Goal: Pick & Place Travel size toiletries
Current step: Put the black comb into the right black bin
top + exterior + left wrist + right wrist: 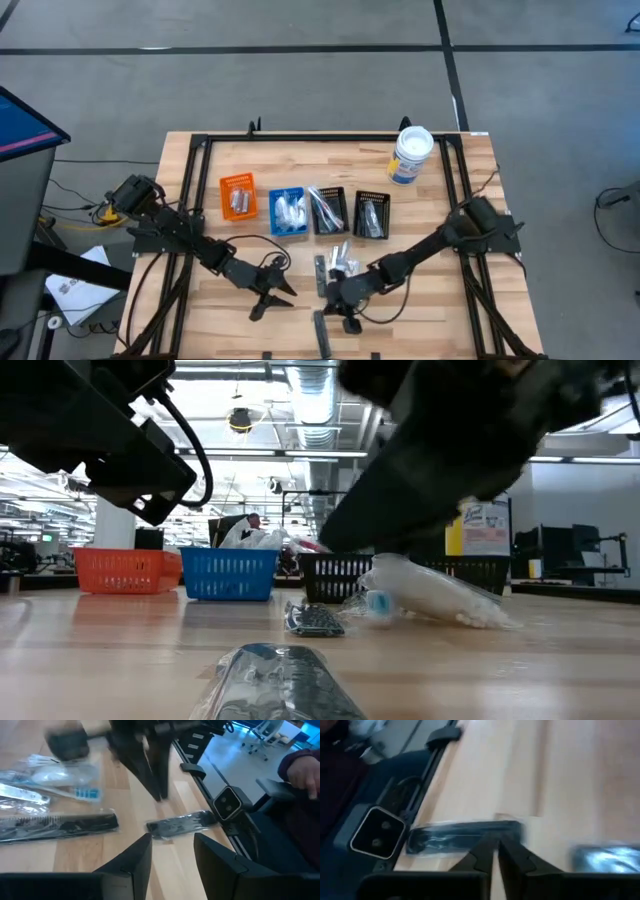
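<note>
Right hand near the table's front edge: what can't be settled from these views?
- Right hand: fingers together; right wrist view blurred, so contact with the black packet is unclear.
- Low view: dark arm hides that hand.
- High view: bin contents too small.

Crowded front centre, open sides

A row of four bins (300, 210) and a white tub (410, 155) block the far half of the tabletop (440, 310). Loose packets (338, 262) and a black comb packet (321, 330) clutter the front centre beside the right end effector (345, 300). Bare wood lies along both front corners and behind the bins.
</note>
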